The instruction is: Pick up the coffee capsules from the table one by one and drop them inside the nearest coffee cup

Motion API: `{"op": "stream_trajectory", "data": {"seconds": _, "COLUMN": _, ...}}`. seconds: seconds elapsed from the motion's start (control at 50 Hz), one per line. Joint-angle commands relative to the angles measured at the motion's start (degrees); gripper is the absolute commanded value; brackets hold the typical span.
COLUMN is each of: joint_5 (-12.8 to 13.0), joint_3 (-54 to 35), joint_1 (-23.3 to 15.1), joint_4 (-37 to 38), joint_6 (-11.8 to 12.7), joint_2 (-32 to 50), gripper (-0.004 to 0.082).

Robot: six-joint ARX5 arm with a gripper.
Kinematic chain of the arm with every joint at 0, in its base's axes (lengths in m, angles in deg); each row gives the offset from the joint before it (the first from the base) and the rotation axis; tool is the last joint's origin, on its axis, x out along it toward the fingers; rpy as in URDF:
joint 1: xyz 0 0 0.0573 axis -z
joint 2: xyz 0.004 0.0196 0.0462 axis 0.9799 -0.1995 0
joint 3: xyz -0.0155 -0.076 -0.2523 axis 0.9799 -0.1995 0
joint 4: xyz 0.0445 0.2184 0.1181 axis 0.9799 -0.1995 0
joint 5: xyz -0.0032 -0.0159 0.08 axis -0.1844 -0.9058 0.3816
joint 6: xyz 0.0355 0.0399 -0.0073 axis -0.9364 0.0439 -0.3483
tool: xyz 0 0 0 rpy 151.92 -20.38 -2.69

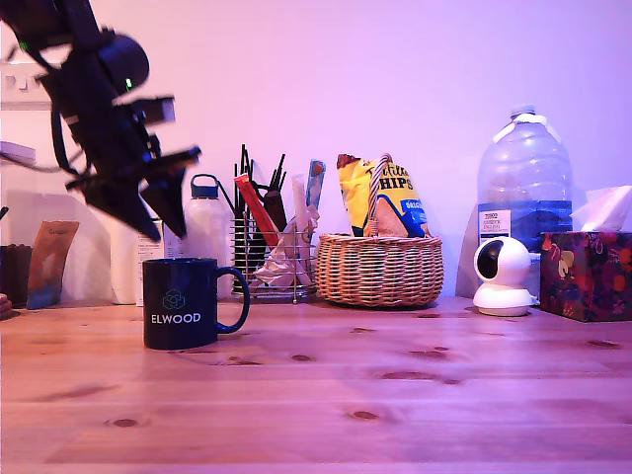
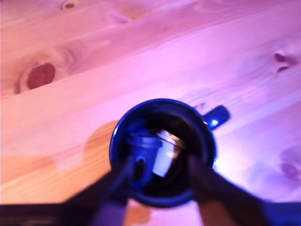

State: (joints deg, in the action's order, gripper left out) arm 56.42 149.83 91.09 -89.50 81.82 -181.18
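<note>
One coffee cup (image 1: 185, 302) stood on the surface (image 1: 395, 395). Two capsules (image 2: 143, 153) lay inside it. The end effector (image 1: 156, 209) hung above, jaws parted, holding nothing.

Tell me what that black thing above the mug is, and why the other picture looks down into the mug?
The black thing is a robot arm ending in a gripper, a claw with two fingers. One camera stands on the wooden table and watches from the side. The other rides on the arm's wrist, so it looks straight down into the dark navy mug with white ELWOOD lettering. Inside the mug lie two small tapered coffee capsules, blurry in the picture. The fingers are spread apart and hold nothing. Behind the mug stand a woven wicker basket with snack bags, a big clear water bottle and a little white round camera.
</note>
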Motion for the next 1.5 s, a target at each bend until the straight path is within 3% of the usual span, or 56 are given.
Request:
{"op": "stream_trajectory", "data": {"seconds": 0.0, "joint_5": -0.11, "joint_3": 0.46, "joint_1": -0.11, "joint_4": 0.22, "joint_6": -0.48, "joint_2": 4.13, "gripper": -0.0024}}
{"op": "stream_trajectory", "data": {"seconds": 0.28, "joint_5": -0.26, "joint_3": 0.13, "joint_1": -0.11, "joint_4": -1.73, "joint_6": -0.44, "joint_2": 12.04, "gripper": -0.0024}}
{"op": "stream_trajectory", "data": {"seconds": 0.48, "joint_5": -0.33, "joint_3": -3.96, "joint_1": -0.11, "joint_4": 1.09, "joint_6": -0.42, "joint_2": 17.70, "gripper": -0.0024}}
{"op": "stream_trajectory", "data": {"seconds": 0.68, "joint_5": -0.24, "joint_3": -15.76, "joint_1": -0.15, "joint_4": 9.03, "joint_6": -0.17, "joint_2": 25.33, "gripper": -0.0024}}
{"op": "stream_trajectory", "data": {"seconds": 0.94, "joint_5": -0.15, "joint_3": -31.69, "joint_1": -1.27, "joint_4": 20.33, "joint_6": 2.78, "joint_2": 33.18, "gripper": -0.0024}}
{"op": "stream_trajectory", "data": {"seconds": 1.02, "joint_5": 0.02, "joint_3": -36.44, "joint_1": -1.27, "joint_4": 24.35, "joint_6": 4.81, "joint_2": 35.06, "gripper": -0.0024}}
{"op": "stream_trajectory", "data": {"seconds": 1.18, "joint_5": 1.66, "joint_3": -45.79, "joint_1": -1.27, "joint_4": 31.85, "joint_6": 6.82, "joint_2": 38.88, "gripper": -0.0024}}
{"op": "stream_trajectory", "data": {"seconds": 1.48, "joint_5": 2.54, "joint_3": -63.25, "joint_1": -1.25, "joint_4": 43.15, "joint_6": 7.32, "joint_2": 48.26, "gripper": -0.0024}}
